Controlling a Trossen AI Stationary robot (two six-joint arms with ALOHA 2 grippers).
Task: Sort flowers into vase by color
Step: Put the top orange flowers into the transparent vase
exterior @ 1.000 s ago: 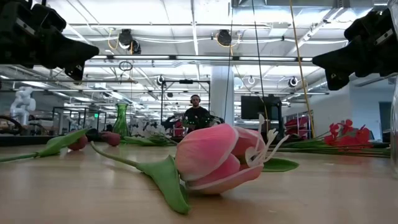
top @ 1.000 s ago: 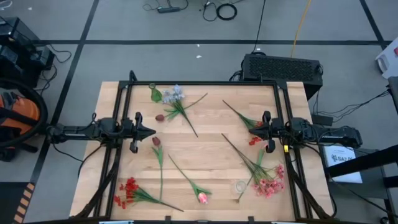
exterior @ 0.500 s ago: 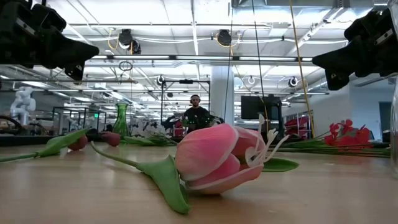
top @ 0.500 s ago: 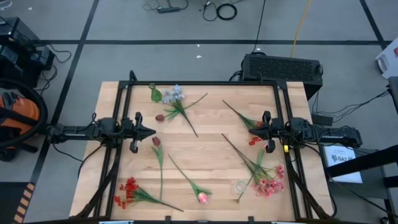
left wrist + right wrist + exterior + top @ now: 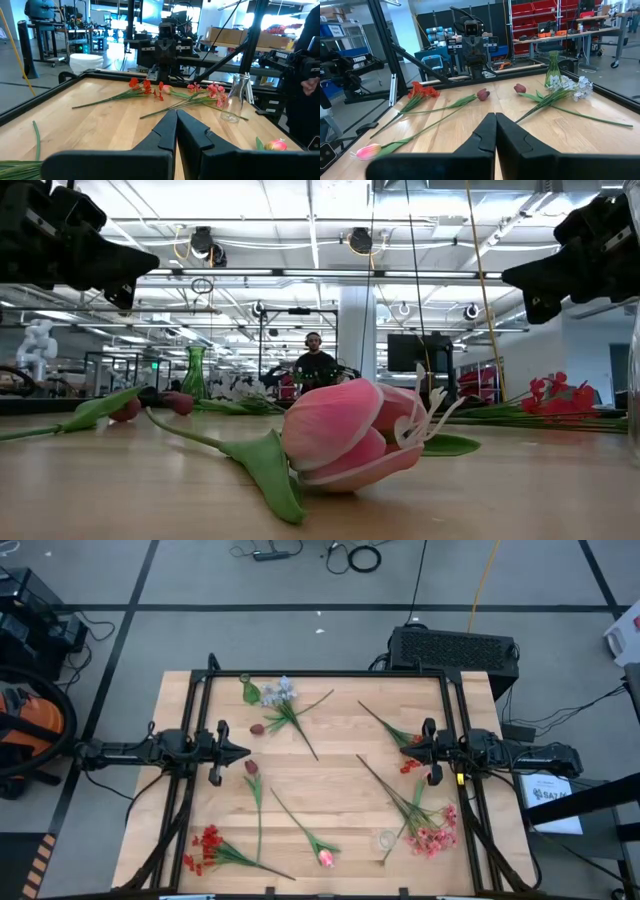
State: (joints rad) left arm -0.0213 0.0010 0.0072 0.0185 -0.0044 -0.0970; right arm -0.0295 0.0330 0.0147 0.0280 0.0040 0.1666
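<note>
Flowers lie flat on the wooden table. A white and pale-blue sprig and a dark red tulip bud lie at the far left. A second dark red tulip, a red cluster and a pink tulip lie nearer. Red sprigs and a pink cluster lie at the right. A green vase stands at the far left and a clear glass vase at the near right. My left gripper and right gripper hover level at the table's sides, both shut and holding nothing.
Black frame rails run along the table's edges. A black box sits beyond the far edge. In the low view a person shows far off in the room. Bare wood lies between the two grippers at mid-table.
</note>
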